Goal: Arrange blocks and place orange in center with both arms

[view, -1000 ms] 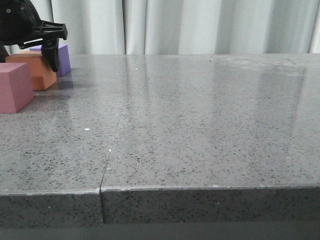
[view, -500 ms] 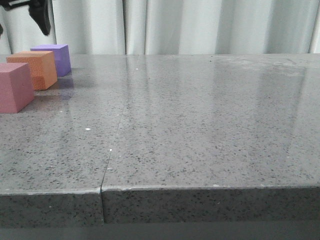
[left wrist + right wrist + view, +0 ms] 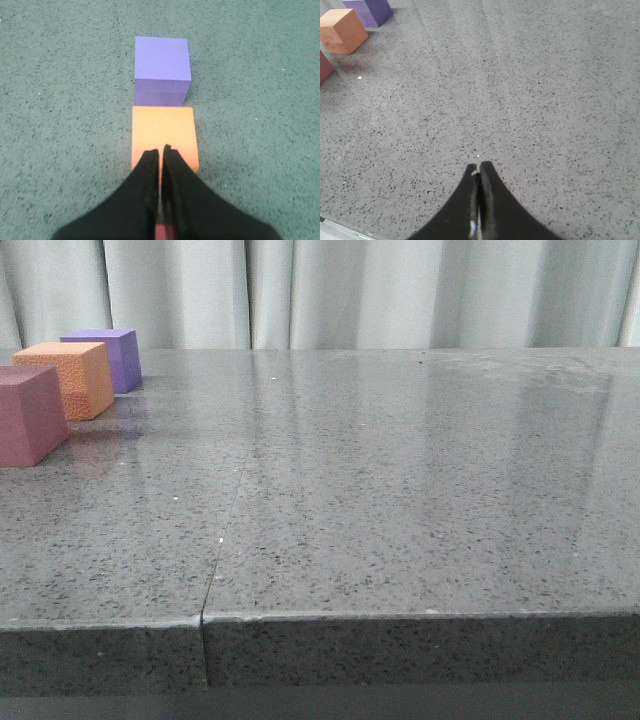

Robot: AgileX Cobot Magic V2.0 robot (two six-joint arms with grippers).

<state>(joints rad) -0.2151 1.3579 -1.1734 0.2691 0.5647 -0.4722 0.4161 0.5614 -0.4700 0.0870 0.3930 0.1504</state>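
Far left of the front view, the pink-red cube [image 3: 28,412] is cut by the frame edge, then the orange cube [image 3: 72,377] just beside it, then the purple cube [image 3: 108,355] behind — a diagonal row on the gray table [image 3: 400,490]. Left gripper [image 3: 160,152] hangs over the orange one, fingers pressed together, empty. Right gripper [image 3: 479,167] — fingers together too, over bare tabletop.

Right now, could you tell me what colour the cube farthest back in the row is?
Purple cube, clearest in the left wrist view.
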